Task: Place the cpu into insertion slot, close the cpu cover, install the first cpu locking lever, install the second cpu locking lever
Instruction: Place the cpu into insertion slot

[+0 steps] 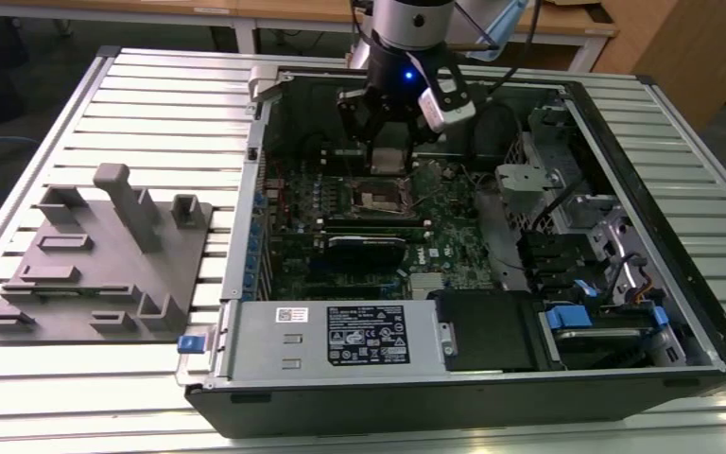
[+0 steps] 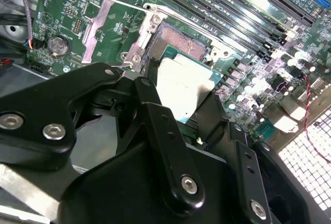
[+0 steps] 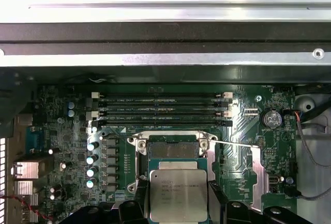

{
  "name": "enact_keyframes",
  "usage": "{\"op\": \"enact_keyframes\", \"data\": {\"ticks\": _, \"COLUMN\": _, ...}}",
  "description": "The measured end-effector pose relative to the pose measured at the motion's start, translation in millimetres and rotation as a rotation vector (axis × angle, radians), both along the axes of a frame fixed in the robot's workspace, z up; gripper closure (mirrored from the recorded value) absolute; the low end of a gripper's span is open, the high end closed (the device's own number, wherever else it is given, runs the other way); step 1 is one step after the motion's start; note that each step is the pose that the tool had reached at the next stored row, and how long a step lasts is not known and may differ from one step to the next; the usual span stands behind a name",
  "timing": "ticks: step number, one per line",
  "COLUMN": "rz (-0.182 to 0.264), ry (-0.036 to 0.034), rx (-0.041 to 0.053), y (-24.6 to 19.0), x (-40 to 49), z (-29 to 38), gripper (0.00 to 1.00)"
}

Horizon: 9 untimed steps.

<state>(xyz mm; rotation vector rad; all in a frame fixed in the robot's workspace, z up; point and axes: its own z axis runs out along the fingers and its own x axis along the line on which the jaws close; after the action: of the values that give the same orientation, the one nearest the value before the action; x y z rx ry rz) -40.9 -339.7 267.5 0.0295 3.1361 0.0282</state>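
Over the far end of the open PC case, as the exterior view shows it, the claw hangs w/ its tips down inside, above the green motherboard. The claw is closed on the cpu. In both wrist views its two black fingers press on opposite edges of the chip, w/ the dull metal top facing up. The cpu is not seated: it overlaps one edge of the insertion slot, on the claw's side, w/ most of the slot uncovered. The slot is open, its dark contact field bare inside the silvery rim.

A silvery plate lying flat on the board just beside the slot is prob. the cpu cover swung back, tho the angle makes that hard to confirm. A thin bright wire rod runs from the slot's corner across that plate. Long black RAM slots lie on the side of the slot away from the claw. A row of capacitors flanks the slot, & a coin battery sits past the plate.

At the case's near end in the exterior view is the PSU w/ a label. The case stands on a slatted metal table. A grey moulded fixture sits on the table at the exterior view's left, well apart from the claw.
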Motion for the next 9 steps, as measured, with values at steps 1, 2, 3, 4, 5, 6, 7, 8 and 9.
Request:
{"op": "enact_keyframes", "data": {"ticks": 1, "rz": 0.0, "ry": 0.0, "rx": -0.0011, "y": 0.0, "x": 0.0, "z": -0.5, "gripper": 0.46}}
{"op": "enact_keyframes", "data": {"ticks": 2, "rz": 0.0, "ry": 0.0, "rx": -0.0025, "y": 0.0, "x": 0.0, "z": -0.9, "gripper": 0.46}}
{"op": "enact_keyframes", "data": {"ticks": 3, "rz": 0.0, "ry": 0.0, "rx": -0.0047, "y": 0.0, "x": 0.0, "z": -1.3, "gripper": 0.46}}
{"op": "enact_keyframes", "data": {"ticks": 4, "rz": 0.0, "ry": 0.0001, "rx": -0.0068, "y": 0.0, "x": 0.0, "z": -1.5, "gripper": 0.46}}
{"op": "enact_keyframes", "data": {"ticks": 5, "rz": 0.0, "ry": 0.0001, "rx": -0.0084, "y": 0.0, "x": 0.0, "z": -1.7, "gripper": 0.46}}
{"op": "enact_keyframes", "data": {"ticks": 6, "rz": 0.0, "ry": 0.0001, "rx": -0.0095, "y": 0.0, "x": 0.0, "z": -1.8, "gripper": 0.46}}
{"op": "enact_keyframes", "data": {"ticks": 7, "rz": 0.0, "ry": 0.0001, "rx": -0.0104, "y": 0.0, "x": 0.0, "z": -1.8, "gripper": 0.46}}
{"op": "enact_keyframes", "data": {"ticks": 8, "rz": 0.0, "ry": -0.0001, "rx": -0.0108, "y": 0.0, "x": 0.0, "z": -2.2, "gripper": 0.46}}
{"op": "enact_keyframes", "data": {"ticks": 9, "rz": 0.0, "ry": -0.0001, "rx": -0.0114, "y": 0.0, "x": 0.0, "z": -2.5, "gripper": 0.46}}
